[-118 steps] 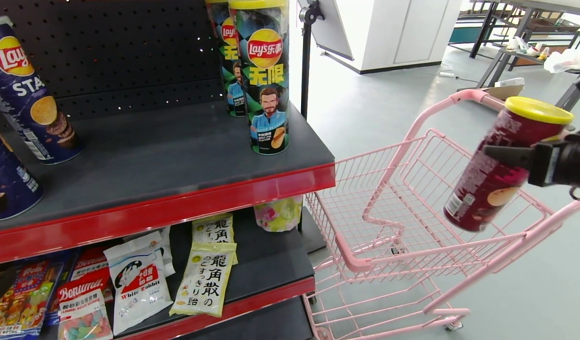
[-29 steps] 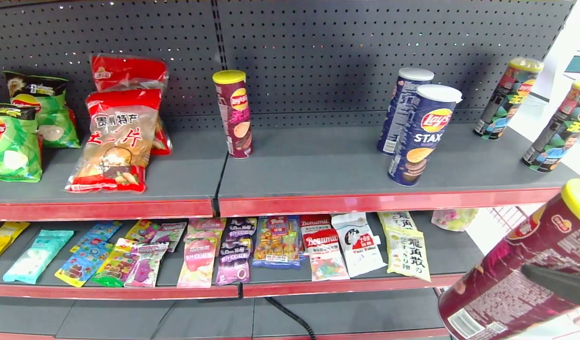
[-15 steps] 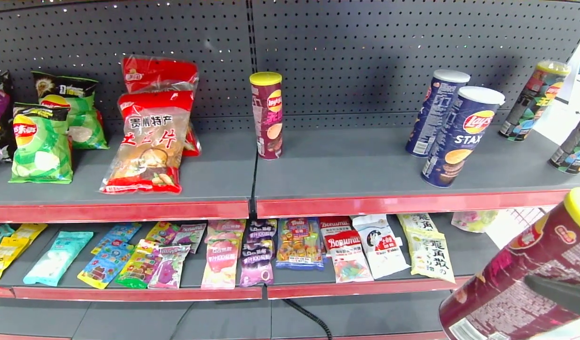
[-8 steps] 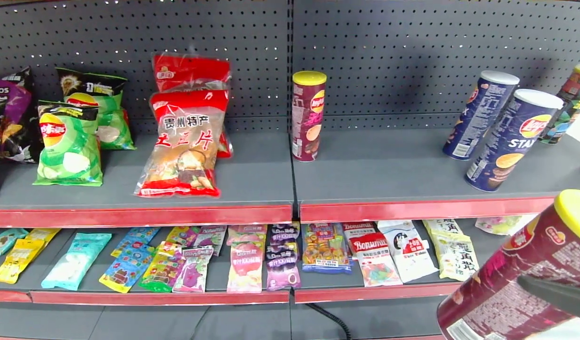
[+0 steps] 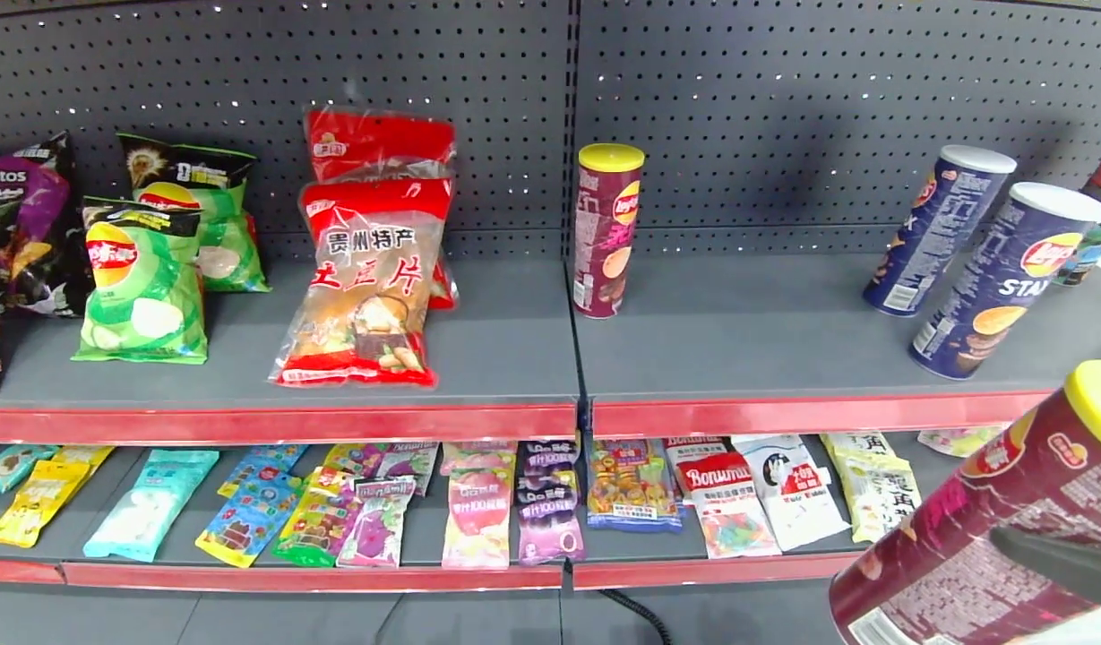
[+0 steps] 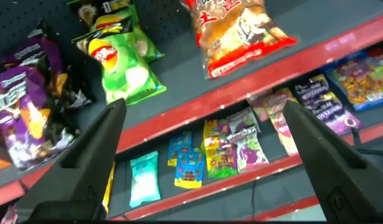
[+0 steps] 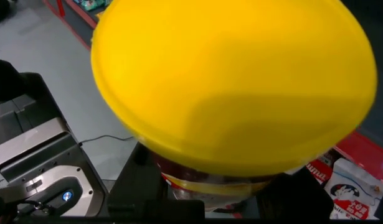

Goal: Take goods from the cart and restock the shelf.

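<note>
A maroon chip can with a yellow lid hangs tilted at the lower right of the head view, in front of the lower shelf. My right gripper is shut on it, and one dark finger lies across its side. A matching maroon can stands upright near the middle of the upper shelf. My left gripper is open with nothing between its fingers, facing the left part of the shelves.
Two blue cans stand at the upper shelf's right, with bare grey shelf between them and the maroon can. Green chip bags and red bags sit to the left. Candy packets line the lower shelf. A black cable lies below.
The camera has turned from the pink cart to the shelf and keeps panning left, so the shelf goods drift right in the picture. The maroon can stays held in my right gripper.
</note>
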Robot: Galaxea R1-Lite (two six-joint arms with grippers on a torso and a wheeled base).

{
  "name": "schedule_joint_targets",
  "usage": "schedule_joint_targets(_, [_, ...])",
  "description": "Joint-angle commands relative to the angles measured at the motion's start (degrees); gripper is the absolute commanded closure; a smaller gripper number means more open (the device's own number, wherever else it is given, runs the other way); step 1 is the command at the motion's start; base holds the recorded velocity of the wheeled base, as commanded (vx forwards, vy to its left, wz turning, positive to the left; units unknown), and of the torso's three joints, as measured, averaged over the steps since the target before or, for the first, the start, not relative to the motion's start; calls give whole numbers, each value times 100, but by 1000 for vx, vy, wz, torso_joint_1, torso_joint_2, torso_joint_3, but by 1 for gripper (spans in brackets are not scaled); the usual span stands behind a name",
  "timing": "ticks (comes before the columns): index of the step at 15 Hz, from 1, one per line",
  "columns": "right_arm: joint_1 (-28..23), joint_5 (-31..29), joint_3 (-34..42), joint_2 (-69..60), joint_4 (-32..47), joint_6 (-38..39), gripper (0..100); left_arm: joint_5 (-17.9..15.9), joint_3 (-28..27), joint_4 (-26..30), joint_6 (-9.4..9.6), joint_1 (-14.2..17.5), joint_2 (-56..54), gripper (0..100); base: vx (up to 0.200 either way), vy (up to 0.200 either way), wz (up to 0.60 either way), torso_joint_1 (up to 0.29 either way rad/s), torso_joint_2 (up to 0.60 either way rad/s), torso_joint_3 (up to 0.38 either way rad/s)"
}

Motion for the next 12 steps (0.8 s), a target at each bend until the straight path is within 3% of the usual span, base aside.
schedule_joint_targets(1, [1,1,-7,17,3,-3,100,-1,8,-3,-8,4,11,0,200,0,0,17,7,-2])
schedule_joint_targets(8, [1,10,-7,87,3,-3,100,-9,43,-3,1,4,19,0,200,0,0,9,5,1])
schedule_joint_targets(12, [1,18,2,96,12,-3,100,-36,43,-3,1,4,11,0,0,0,0,0,0,0])
